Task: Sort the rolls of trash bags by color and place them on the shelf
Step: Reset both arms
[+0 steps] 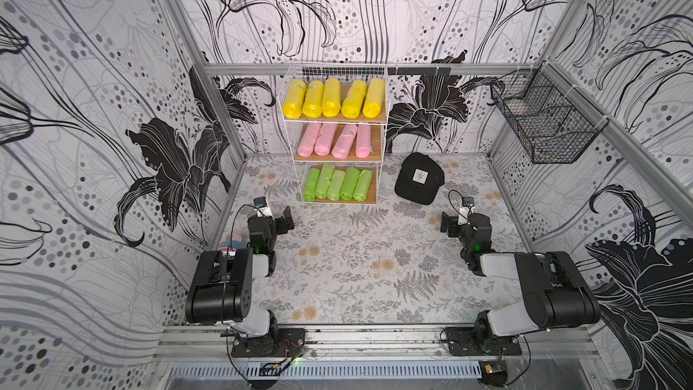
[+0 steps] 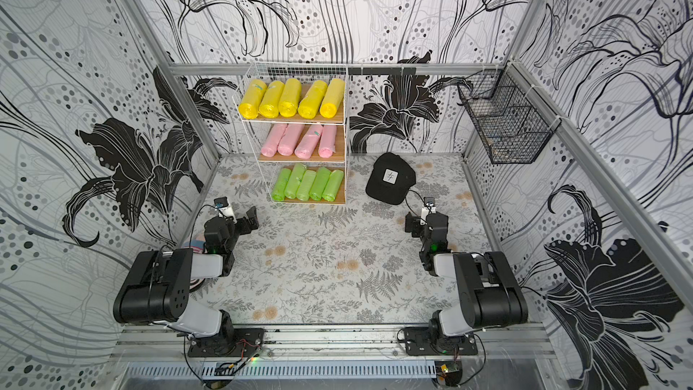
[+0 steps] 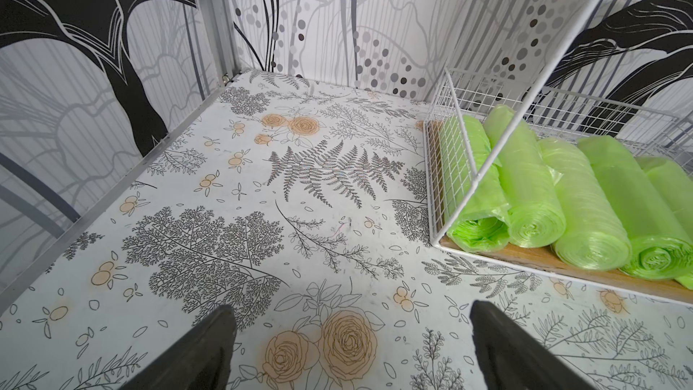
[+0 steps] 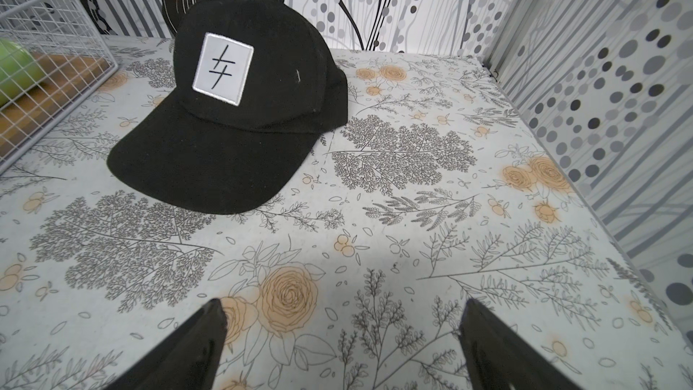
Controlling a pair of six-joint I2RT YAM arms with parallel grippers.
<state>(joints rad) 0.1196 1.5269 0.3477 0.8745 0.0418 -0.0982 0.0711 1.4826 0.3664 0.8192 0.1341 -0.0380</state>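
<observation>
The shelf (image 1: 337,120) (image 2: 300,121) stands at the back middle of the table. Several yellow rolls (image 1: 332,97) (image 2: 289,97) lie on its top board, several pale pink rolls (image 1: 325,139) (image 2: 290,139) on the middle board, and several light green rolls (image 1: 335,184) (image 2: 305,184) on the bottom board. My left gripper (image 1: 288,217) (image 3: 350,309) hovers open and empty over the table, in front of and left of the shelf, with the green rolls (image 3: 585,211) close by. Off to the right, my right gripper (image 1: 446,225) (image 4: 342,303) is also open and empty, facing a cap.
A black cap (image 1: 418,178) (image 4: 240,125) with a white patch lies right of the shelf. A black wire mesh basket (image 1: 543,121) hangs on the right wall. A pink and blue striped thing (image 1: 230,245) shows partly behind the left arm. Patterned walls close in three sides.
</observation>
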